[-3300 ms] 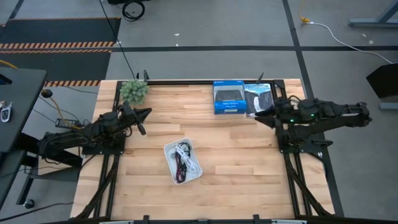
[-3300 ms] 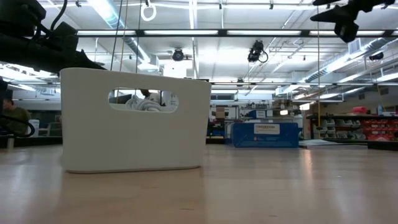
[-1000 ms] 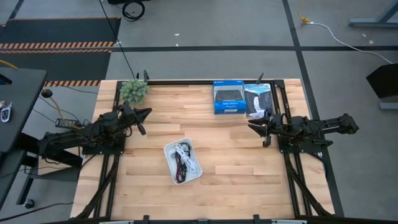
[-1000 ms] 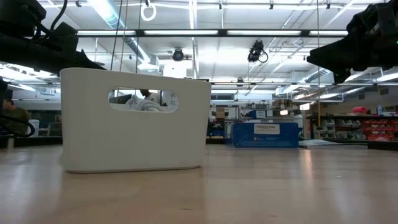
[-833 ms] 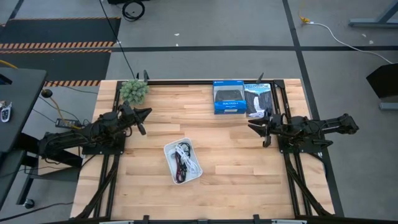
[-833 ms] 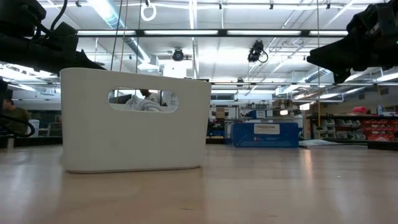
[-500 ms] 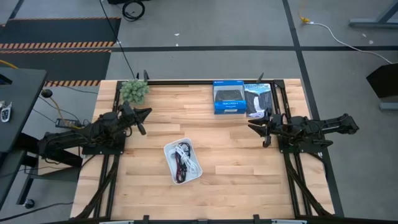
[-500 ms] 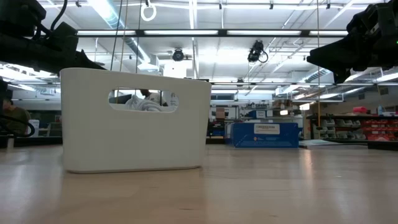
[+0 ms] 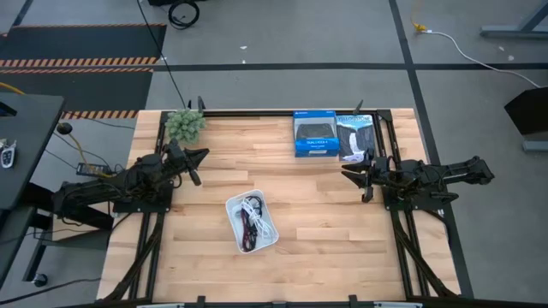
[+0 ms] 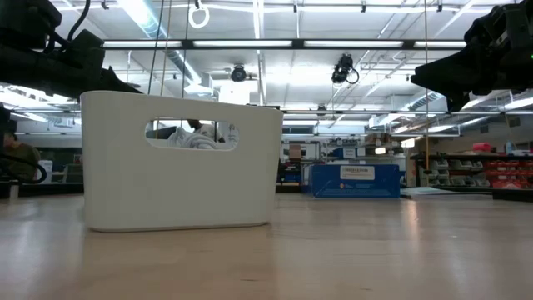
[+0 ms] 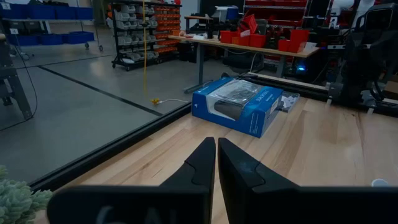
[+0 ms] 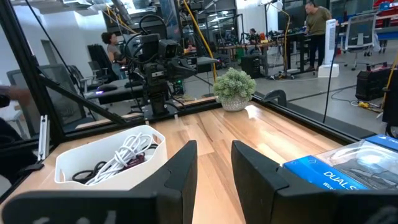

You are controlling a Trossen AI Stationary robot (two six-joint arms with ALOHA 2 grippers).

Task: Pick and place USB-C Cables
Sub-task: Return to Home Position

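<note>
white bin (image 9: 253, 222) sits on the wood table (image 9: 325, 222), a bit left of centre and toward the front edge, turned at a slight angle. all 3 cables are inside it. from the right wrist view: white cable (image 12: 124, 152) heaped on top, red cable (image 12: 138, 160) showing just beside it, black cable (image 12: 87, 174) down at the far end of the bin. in the low view a bit of the white cable shows through the bin's handle slot; the others are hidden behind the wall.

left gripper (image 9: 199, 157) hangs over the left side of the table, near the small green plant (image 9: 185, 125) at the back left corner, well apart from the bin. its fingers (image 11: 202, 158) are together, only a hairline gap btwn them, nothing held.

right gripper (image 9: 349, 173) hangs over the right side of the table, just in front of the blue box and the flat booklet at the back edge, also well apart from the bin. its fingers (image 12: 183, 162) stand apart w/ a clear gap, nothing btwn them.

both arms are folded low along their own table edges, tips pointing inward toward each other. the table around the bin is bare wood. ppl (image 12: 317, 25) stand in the room beyond the table, far off.
</note>
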